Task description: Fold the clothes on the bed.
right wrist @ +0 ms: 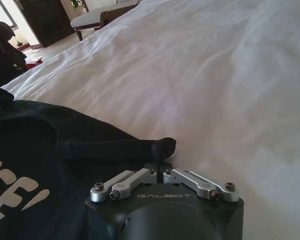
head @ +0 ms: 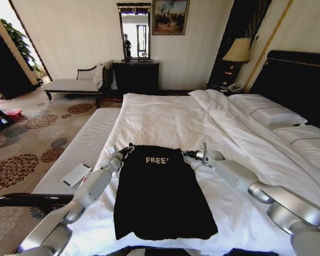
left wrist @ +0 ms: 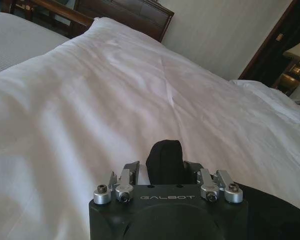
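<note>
The clothes, one black T-shirt (head: 157, 194) with white "FREE!" lettering, lie flat on the bed (head: 170, 120) near its foot edge, chest side up. My left gripper (head: 124, 151) sits at the shirt's upper left corner, closing on a bunched fold of black fabric (left wrist: 164, 160). At the upper right corner my right gripper (head: 188, 154) is shut on the shirt's edge; in the right wrist view a rolled tip of cloth (right wrist: 160, 147) pokes out past the right gripper (right wrist: 160, 164). Both grippers rest low on the white duvet (left wrist: 140, 90).
A white-striped bench (head: 77, 154) runs along the bed's left side with a flat white device (head: 77, 174) on it. Pillows (head: 269, 112) and a dark headboard (head: 298, 80) are at the right. A chaise (head: 74, 82) and a dark dresser (head: 134, 77) stand by the far wall.
</note>
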